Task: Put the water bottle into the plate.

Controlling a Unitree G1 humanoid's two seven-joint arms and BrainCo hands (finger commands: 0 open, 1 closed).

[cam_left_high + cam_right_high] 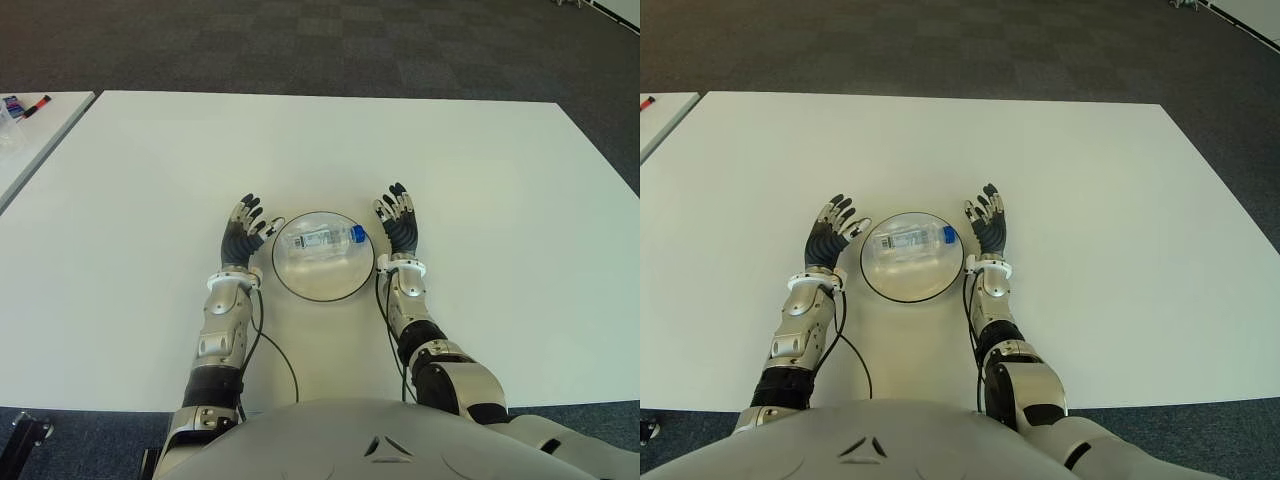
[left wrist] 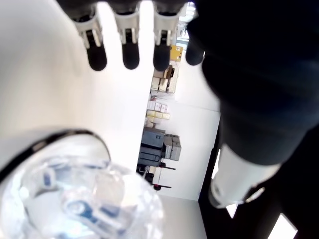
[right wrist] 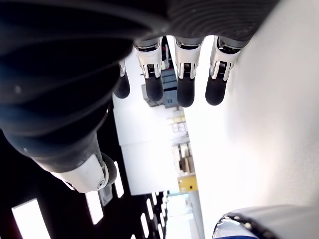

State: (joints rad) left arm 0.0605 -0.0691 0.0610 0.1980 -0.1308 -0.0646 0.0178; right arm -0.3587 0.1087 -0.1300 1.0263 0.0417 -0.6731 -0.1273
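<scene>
- Water bottle (image 1: 322, 238): one is seen, clear with a blue cap, lying on its side inside the plate, between the two hands.
- One plate (image 1: 300, 288) is seen, round, clear and dark-rimmed, set on the white surface (image 1: 480, 180) between the hands.
- The left hand (image 1: 242, 232) is shown just to the left of the plate, its fingers stretched out and nothing gripped; the fingertips (image 2: 130, 56) are seen straight in the left wrist view, with the plate rim and the bottle close by.
- The right hand (image 1: 399, 222) is shown just to the right of the plate, fingers extended and empty.
- Two markers (image 1: 28, 106) are seen on a second white table, far to the left of the left hand.
</scene>
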